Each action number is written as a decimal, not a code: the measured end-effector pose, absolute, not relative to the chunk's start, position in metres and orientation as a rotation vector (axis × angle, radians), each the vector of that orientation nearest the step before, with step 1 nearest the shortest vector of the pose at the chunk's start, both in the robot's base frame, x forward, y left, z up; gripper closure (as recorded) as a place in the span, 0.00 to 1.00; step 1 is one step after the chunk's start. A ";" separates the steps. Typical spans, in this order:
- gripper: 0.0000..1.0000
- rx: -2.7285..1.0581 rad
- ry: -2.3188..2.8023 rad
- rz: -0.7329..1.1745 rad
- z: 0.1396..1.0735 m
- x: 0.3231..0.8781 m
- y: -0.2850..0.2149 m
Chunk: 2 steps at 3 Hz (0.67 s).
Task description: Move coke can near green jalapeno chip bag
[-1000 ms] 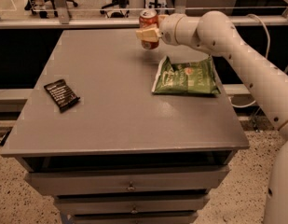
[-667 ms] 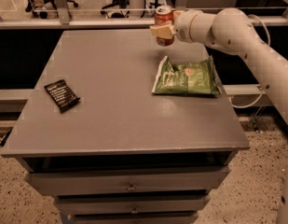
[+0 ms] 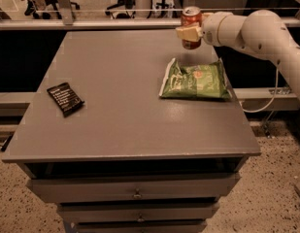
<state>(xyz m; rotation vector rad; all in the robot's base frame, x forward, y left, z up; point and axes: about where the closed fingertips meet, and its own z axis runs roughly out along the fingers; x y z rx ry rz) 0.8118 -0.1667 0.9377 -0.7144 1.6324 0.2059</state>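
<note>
The coke can (image 3: pixel 191 19) is red with a silver top and is held upright above the far right part of the grey table (image 3: pixel 125 91). My gripper (image 3: pixel 190 32) is shut on the can, with the white arm reaching in from the right. The green jalapeno chip bag (image 3: pixel 195 80) lies flat on the table's right side, just in front of and below the can. The can hangs clear of the table, a short way behind the bag's far edge.
A small black rectangular packet (image 3: pixel 65 98) lies on the table's left side. The table has drawers (image 3: pixel 135 191) below its front edge. A rail (image 3: pixel 91 25) runs along the far edge, with chair legs behind it.
The gripper has carried the coke can to the right along the far edge, to above the back of the green bag. The bag and black packet have not moved.
</note>
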 end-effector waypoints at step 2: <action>0.76 -0.688 1.726 0.252 0.903 0.786 -0.178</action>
